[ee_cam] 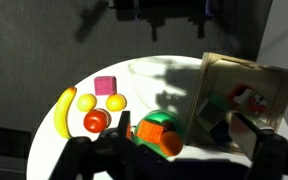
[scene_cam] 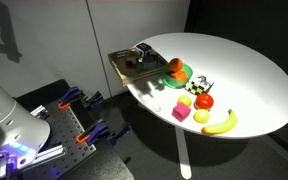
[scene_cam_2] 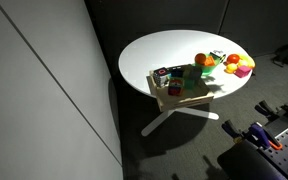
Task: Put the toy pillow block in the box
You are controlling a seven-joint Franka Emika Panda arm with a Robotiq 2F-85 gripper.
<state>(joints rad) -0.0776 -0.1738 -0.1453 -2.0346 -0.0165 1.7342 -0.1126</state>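
The toy pillow block [scene_cam: 199, 87], black with white patches, sits on the white table beside the green bowl [scene_cam: 181, 76] and behind the red round fruit [scene_cam: 204, 100]. In the wrist view it is hidden behind my gripper's finger. The tan wooden box [scene_cam: 124, 66] lies at the table's edge with several toys inside; it also shows in an exterior view [scene_cam_2: 184, 95] and in the wrist view [ee_cam: 246, 72]. My gripper [ee_cam: 174, 160] is open and empty, high above the table, its dark fingers spread wide.
A banana [scene_cam: 220, 123], a pink cube [scene_cam: 180, 114] and a yellow round fruit [scene_cam: 184, 100] lie near the table's front edge. An orange toy [scene_cam: 174, 66] sits in the bowl. A bench with orange-handled clamps [scene_cam: 79, 120] stands by the robot base.
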